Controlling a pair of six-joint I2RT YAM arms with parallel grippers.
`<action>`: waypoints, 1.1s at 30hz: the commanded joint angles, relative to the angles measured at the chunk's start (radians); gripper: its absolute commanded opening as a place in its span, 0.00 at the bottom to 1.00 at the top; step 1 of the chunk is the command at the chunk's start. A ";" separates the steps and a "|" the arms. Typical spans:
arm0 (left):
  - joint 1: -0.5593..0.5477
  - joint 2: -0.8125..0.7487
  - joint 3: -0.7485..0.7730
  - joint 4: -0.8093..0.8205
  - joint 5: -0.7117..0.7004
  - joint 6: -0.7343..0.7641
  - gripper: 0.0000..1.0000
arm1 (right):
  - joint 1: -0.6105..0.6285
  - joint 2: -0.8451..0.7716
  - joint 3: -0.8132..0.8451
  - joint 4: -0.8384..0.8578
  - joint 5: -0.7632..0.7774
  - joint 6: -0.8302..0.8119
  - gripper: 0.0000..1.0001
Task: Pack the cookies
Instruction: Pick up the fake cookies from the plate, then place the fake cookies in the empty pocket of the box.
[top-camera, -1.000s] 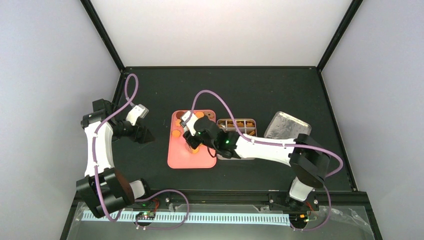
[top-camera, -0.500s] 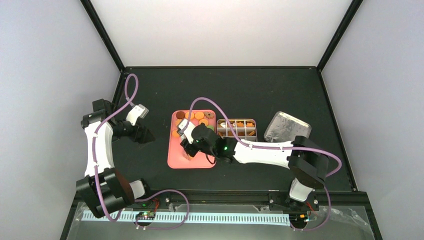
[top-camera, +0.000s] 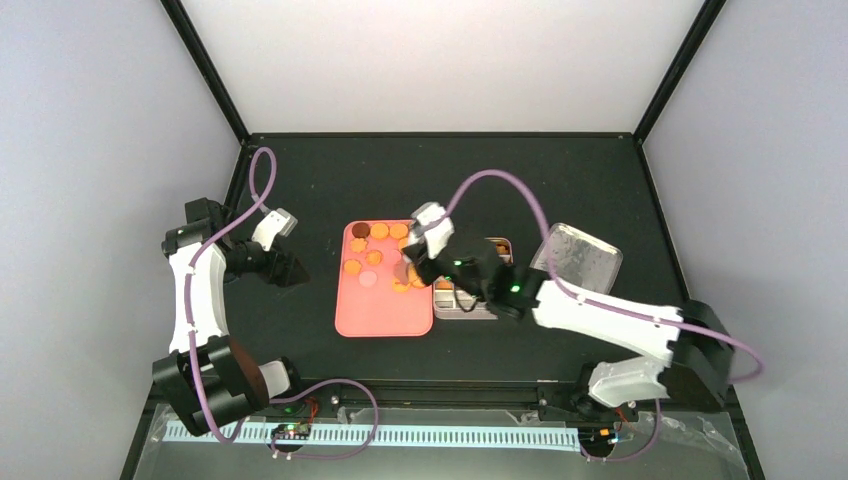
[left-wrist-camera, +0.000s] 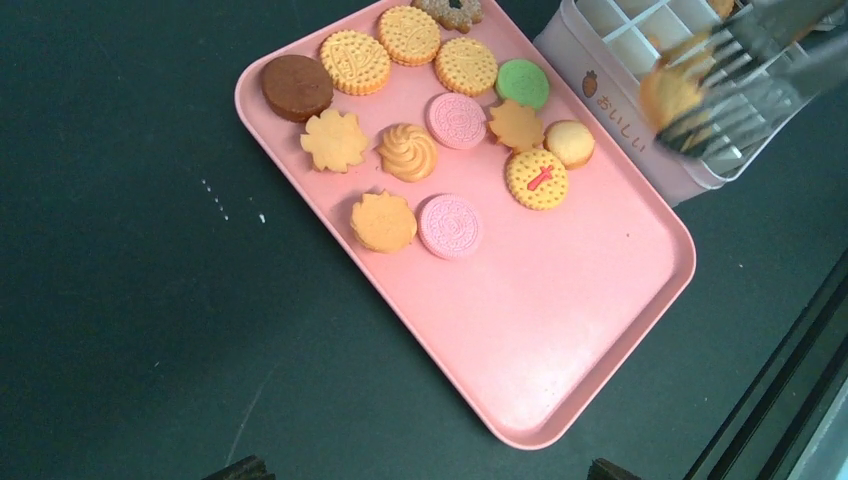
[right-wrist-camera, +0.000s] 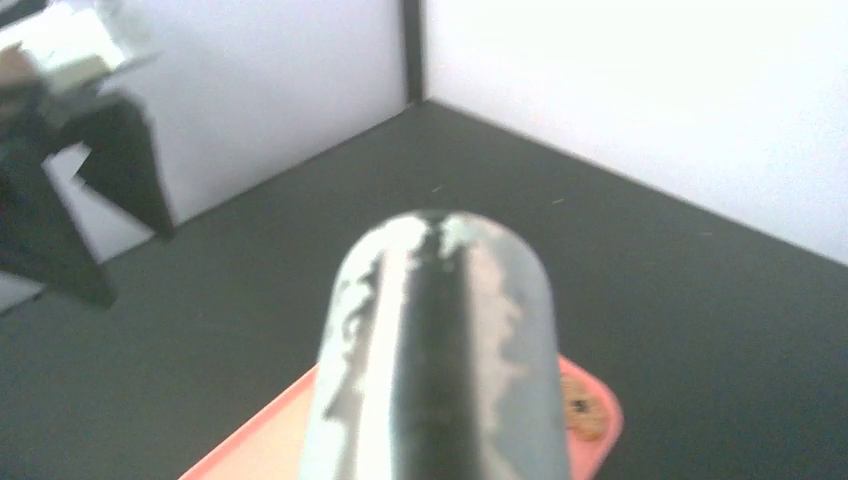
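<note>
Entry: cookie packing, one piece in transit

- cookies (left-wrist-camera: 407, 150): we count over a dozen loose on the upper half of the pink tray (left-wrist-camera: 560, 330), mostly orange, two pink, one green, one dark brown. More lie in the divided box (left-wrist-camera: 620, 115) just beside the tray.
- carried cookie (left-wrist-camera: 672, 92): orange, pinched in the metal tongs (left-wrist-camera: 770, 50), above the box's near wall.
- right claw (top-camera: 418, 262): closed on the tongs.
- left claw (top-camera: 288, 270): fingers wide apart, empty, left of the tray and well apart from it.
- hazards, as we judge them:
  - A slackened squeeze drops the piece onto the table (left-wrist-camera: 120, 300) or back on the tray.
  - A low pass catches the tong tips on the box wall and shifts the box.
  - A release over a divider leaves the piece tilted across two cells.
- views:
  - Only the left wrist shows the cookie in the tongs and each biscuit's shape.
  - The top view hides most of the box under the right arm.
  - The right wrist gives mainly the blurred tong handle, with a tray corner behind
</note>
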 joint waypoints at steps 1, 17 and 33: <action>0.007 -0.006 0.029 -0.017 0.026 0.019 0.84 | -0.069 -0.163 -0.082 -0.026 0.083 0.030 0.21; 0.007 0.011 0.041 -0.023 0.055 0.022 0.84 | -0.202 -0.482 -0.304 -0.163 0.198 0.081 0.22; 0.007 0.012 0.035 -0.035 0.048 0.034 0.84 | -0.216 -0.448 -0.331 -0.140 0.187 0.093 0.37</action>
